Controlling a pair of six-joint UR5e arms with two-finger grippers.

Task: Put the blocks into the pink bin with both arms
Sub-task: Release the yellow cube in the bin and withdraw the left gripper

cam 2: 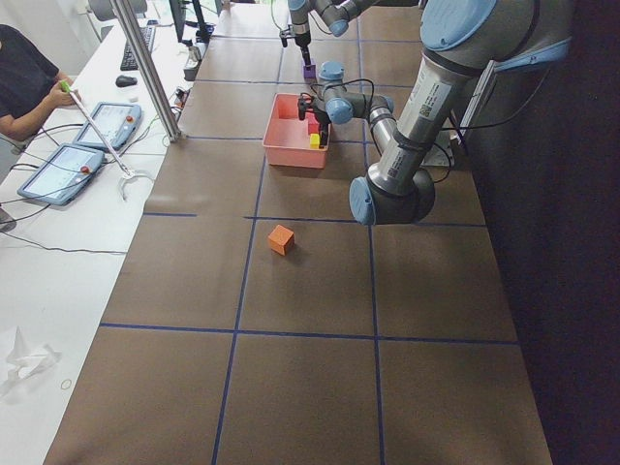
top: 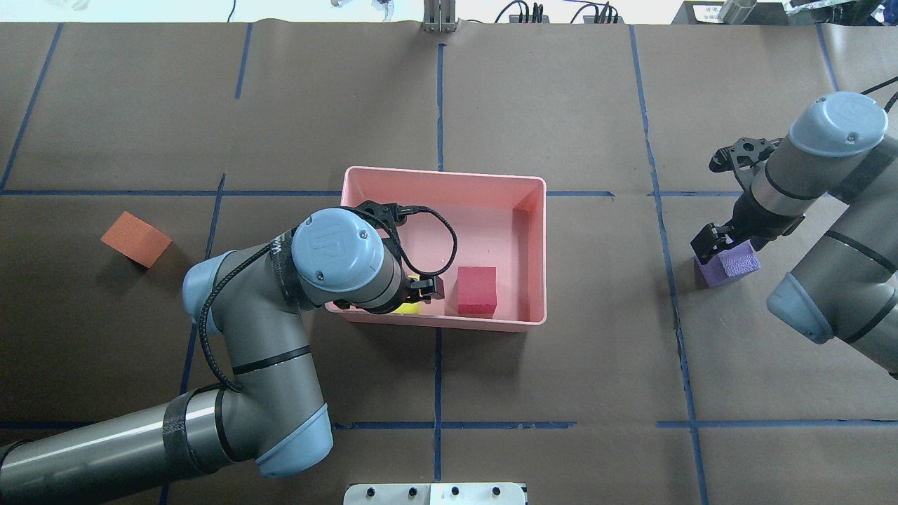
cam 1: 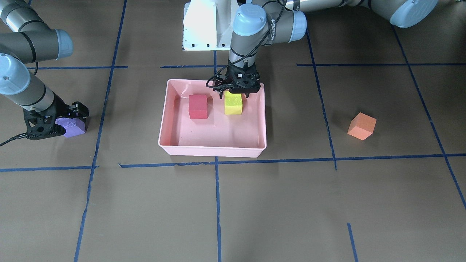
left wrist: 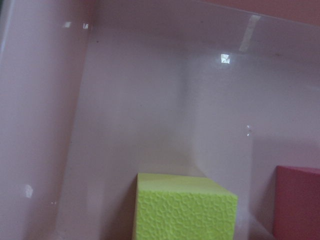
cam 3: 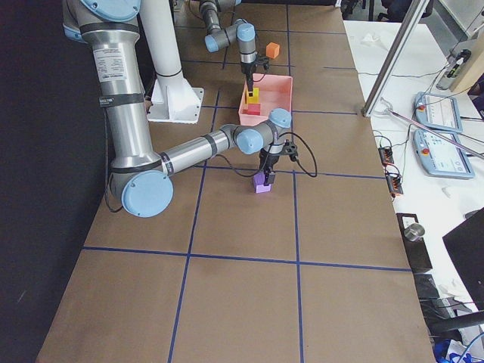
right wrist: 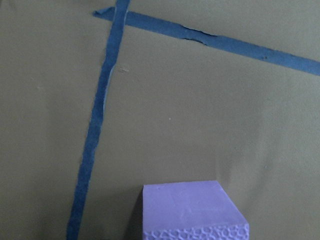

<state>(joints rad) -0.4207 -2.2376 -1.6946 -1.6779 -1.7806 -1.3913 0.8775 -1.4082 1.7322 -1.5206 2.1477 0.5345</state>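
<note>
The left gripper hangs inside the pink bin, open just above the yellow block; the red block sits beside it. The front view shows this block, mostly hidden overhead. The right gripper hovers open over the purple block.

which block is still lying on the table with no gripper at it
The orange block. The red-pink and yellow-green blocks are inside the pink bin, and the purple block is at the right gripper.
</note>
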